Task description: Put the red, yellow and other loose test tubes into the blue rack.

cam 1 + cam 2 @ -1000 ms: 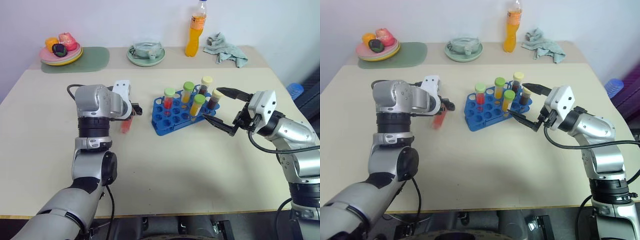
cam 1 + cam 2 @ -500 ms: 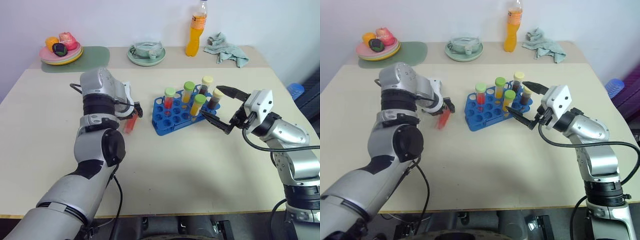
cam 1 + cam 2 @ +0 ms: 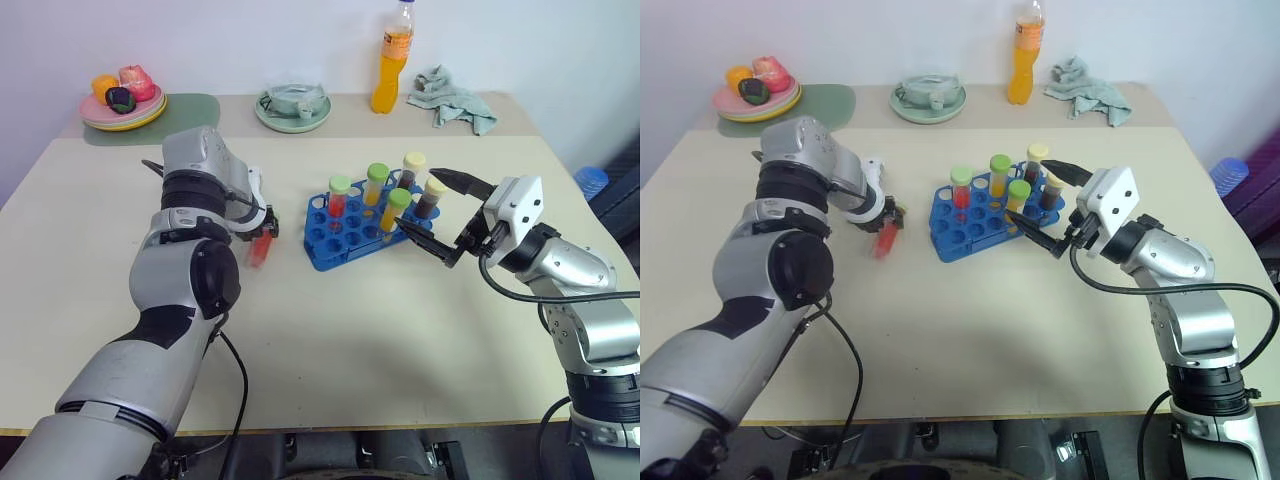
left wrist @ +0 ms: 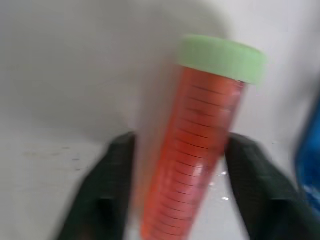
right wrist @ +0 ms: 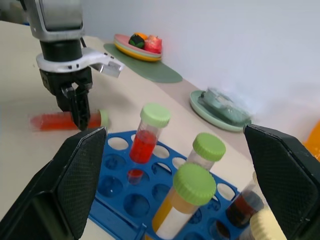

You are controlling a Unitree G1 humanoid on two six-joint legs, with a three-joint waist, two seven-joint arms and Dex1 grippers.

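Note:
A red test tube (image 3: 259, 248) with a green cap lies on the table just left of the blue rack (image 3: 325, 250). My left gripper (image 3: 262, 232) points down over it and is closing on it. In the left wrist view the red test tube (image 4: 192, 150) sits between both black fingers (image 4: 107, 190). The rack holds several capped tubes upright: one red (image 3: 338, 198), two yellow (image 3: 395, 210) and two dark (image 3: 432, 197). My right gripper (image 3: 415, 197) hovers open at the rack's right end, holding nothing.
Along the table's far edge stand a plate of fruit (image 3: 122, 105) on a green mat (image 3: 185, 118), a pale green dish (image 3: 292, 108), an orange drink bottle (image 3: 392, 60) and a crumpled cloth (image 3: 452, 98). The near half of the table is bare.
My left gripper has begun closing on the red tube and tilted steeper over it as the left arm swung upright. The right gripper has stayed open in place.

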